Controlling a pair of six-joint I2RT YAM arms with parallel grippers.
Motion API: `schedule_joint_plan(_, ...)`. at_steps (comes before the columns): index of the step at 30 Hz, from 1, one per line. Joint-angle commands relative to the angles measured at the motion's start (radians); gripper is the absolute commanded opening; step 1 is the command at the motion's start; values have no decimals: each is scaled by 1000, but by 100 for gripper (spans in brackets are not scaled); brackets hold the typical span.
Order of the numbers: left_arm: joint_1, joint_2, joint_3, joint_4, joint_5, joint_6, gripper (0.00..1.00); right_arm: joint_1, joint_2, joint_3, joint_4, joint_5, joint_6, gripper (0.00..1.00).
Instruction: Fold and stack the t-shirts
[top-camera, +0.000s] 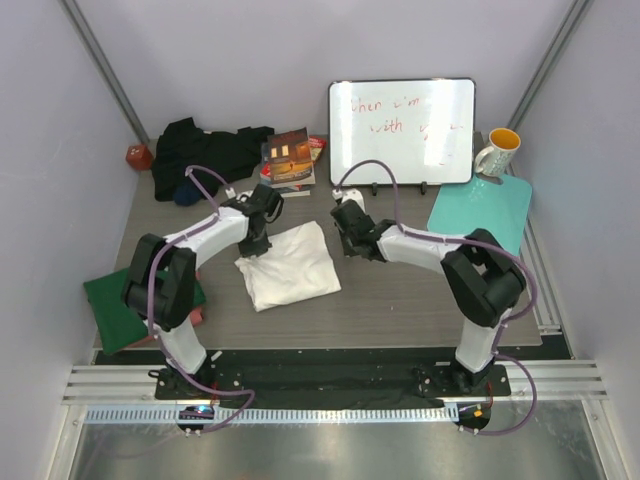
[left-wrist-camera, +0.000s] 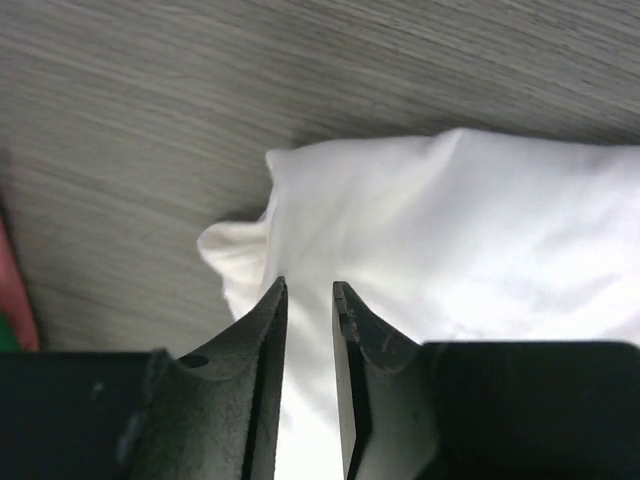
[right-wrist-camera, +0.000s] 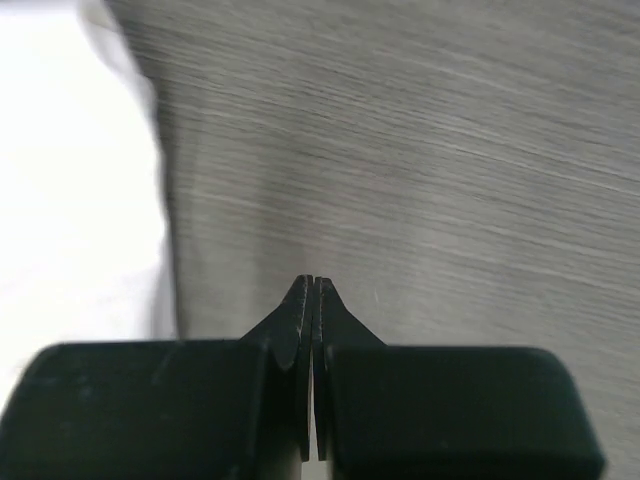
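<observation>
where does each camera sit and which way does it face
Top external: above and behind the arms, looking down on the grey wood-grain table; left arm and right arm show.
Left wrist: on the left arm, facing down past its slightly parted left claw at the folded white cloth t-shirt.
Right wrist: on the right arm, facing down past its shut right claw at bare tabletop.
Shared: all three show the white t-shirt.
</observation>
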Motion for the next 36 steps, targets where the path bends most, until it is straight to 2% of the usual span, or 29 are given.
schedule_joint_plan(1,5,-163,25,-80,3,-12,28,-1,-248,18,-36,-77,12,1)
schedule_joint_plan(4,5,-218,71,-124,58,-1,30,8,-287,50,-71,-126,13,3)
schedule_joint_plan(5,5,-229,74,-135,69,1,33,9,-282,54,-83,-140,2,15)
schedule_joint_plan(6,5,-240,71,-150,81,-1,33,11,-265,59,-88,-152,-1,22)
schedule_joint_plan(10,5,-316,-51,-141,111,-25,44,9,-233,29,-80,-188,3,34)
schedule_joint_plan(12,6,-376,-108,-117,124,-41,47,8,-230,2,-39,-232,11,52)
schedule_joint_plan(13,6,-396,-164,-105,137,-56,49,5,-233,-31,-19,-255,9,55)
schedule_joint_plan(16,9,-468,-258,-49,190,-96,57,-3,-233,-82,41,-310,23,55)
schedule_joint_plan(21,9,-517,-329,-29,223,-156,58,-24,-225,-122,85,-383,32,56)
schedule_joint_plan(27,11,-514,-374,4,213,-182,62,-55,-213,-168,153,-447,55,56)
schedule_joint_plan(28,12,-502,-383,11,210,-187,68,-58,-210,-170,157,-458,57,56)
schedule_joint_plan(36,43,-433,-470,127,233,-211,68,-58,-191,-173,168,-479,56,56)
